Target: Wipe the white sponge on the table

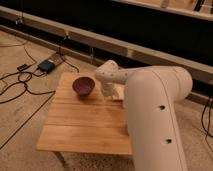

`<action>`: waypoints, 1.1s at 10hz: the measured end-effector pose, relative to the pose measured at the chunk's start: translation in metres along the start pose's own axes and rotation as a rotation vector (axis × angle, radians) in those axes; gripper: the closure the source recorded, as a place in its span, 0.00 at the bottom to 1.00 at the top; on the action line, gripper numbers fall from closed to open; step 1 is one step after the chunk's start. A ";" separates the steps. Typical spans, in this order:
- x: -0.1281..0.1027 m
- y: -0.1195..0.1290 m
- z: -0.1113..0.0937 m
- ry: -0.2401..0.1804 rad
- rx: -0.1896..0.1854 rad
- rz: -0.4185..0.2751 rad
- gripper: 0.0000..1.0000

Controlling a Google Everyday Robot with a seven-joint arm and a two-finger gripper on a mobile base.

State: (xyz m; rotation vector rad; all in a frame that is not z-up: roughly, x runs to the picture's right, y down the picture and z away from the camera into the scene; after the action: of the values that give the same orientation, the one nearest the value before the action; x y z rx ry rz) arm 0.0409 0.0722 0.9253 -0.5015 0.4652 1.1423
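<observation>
The wooden plank table (80, 125) fills the middle of the camera view. My white arm reaches in from the right, bent over the table's far right part. My gripper (108, 92) points down just right of the purple bowl, at or near the tabletop. A small cream-white piece, apparently the white sponge (119, 93), peeks out between the gripper and my forearm. Most of it is hidden, and I cannot tell whether the gripper touches it.
A purple bowl (83, 85) stands on the far part of the table, left of the gripper. My bulky forearm (150, 110) covers the table's right side. Black cables (20, 82) and a small box (46, 65) lie on the floor at left. A dark wall runs behind.
</observation>
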 end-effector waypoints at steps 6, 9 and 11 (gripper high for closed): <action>-0.016 -0.018 0.019 0.020 0.028 -0.023 0.35; -0.020 -0.029 0.019 0.021 0.057 -0.022 0.35; -0.023 -0.030 0.014 0.019 0.063 -0.023 0.35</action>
State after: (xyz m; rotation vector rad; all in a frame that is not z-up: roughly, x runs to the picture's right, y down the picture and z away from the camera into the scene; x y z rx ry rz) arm 0.0620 0.0539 0.9539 -0.4623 0.5091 1.0987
